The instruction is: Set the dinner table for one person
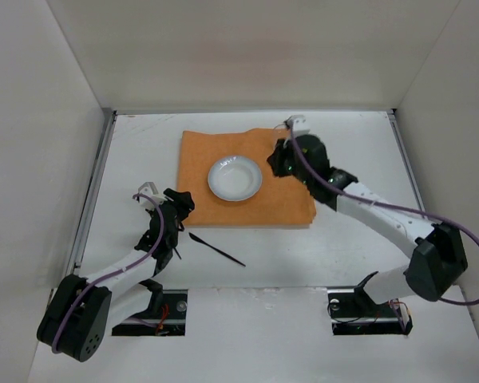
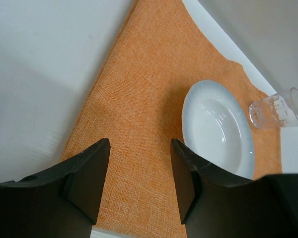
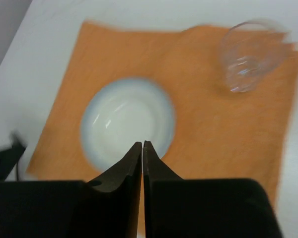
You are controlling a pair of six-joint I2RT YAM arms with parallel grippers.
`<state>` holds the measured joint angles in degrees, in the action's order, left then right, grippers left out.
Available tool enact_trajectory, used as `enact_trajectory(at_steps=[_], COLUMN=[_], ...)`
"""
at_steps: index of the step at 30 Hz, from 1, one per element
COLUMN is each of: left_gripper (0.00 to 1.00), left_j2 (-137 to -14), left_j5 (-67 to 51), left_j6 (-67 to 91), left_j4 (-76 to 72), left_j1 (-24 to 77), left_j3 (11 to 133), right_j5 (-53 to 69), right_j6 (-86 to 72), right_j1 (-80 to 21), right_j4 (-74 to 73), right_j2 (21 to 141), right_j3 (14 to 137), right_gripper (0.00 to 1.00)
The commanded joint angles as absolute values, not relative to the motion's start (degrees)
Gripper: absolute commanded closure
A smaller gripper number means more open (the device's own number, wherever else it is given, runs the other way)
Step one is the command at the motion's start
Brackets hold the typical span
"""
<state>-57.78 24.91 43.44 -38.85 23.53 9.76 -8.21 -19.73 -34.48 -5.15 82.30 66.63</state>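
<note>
The dinner table (image 1: 359, 152) is a matte white top with an orange cloth (image 1: 215, 207) laid on it. A white bowl-like plate (image 1: 234, 178) sits in the middle of the cloth and also shows in the left wrist view (image 2: 216, 129) and the right wrist view (image 3: 126, 121). A clear glass (image 2: 278, 108) stands upright near the cloth's far right corner (image 3: 248, 54). A black utensil (image 1: 215, 248) lies on the table in front of the cloth. My left gripper (image 2: 139, 173) is open and empty over the cloth's near left part. My right gripper (image 3: 142, 148) is shut and empty, just right of the plate.
White walls (image 1: 40, 120) stand on the left, back and right of the table. Metal rails (image 1: 96, 175) run along its side edges. The arm bases (image 1: 367, 315) sit at the near edge.
</note>
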Motion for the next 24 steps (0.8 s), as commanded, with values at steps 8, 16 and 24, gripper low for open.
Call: enact_trajectory(at_steps=[8,16,24], left_gripper=[0.51,0.51,0.52], left_j2=[-56.43,-52.91,-50.89], left_j5=[26.19,28.03,30.23], left_j6=[43.77,42.8,42.72], left_j4=[-41.13,-40.43,-38.58], left_j1=[24.39,24.3,23.16], left_j3=[9.49,8.61,8.26], right_j5=[-1.49,-3.07,-5.27], right_j6=[-15.91,-16.0,-14.59], right_j1=[-62.17,-67.1,-67.89], right_j4=[-1.94,0.44,0.44], right_j2=[82.34,91.13,95.97], right_j3=[52.03,53.7,55.63], right_gripper=[0.91,0.72,0.63])
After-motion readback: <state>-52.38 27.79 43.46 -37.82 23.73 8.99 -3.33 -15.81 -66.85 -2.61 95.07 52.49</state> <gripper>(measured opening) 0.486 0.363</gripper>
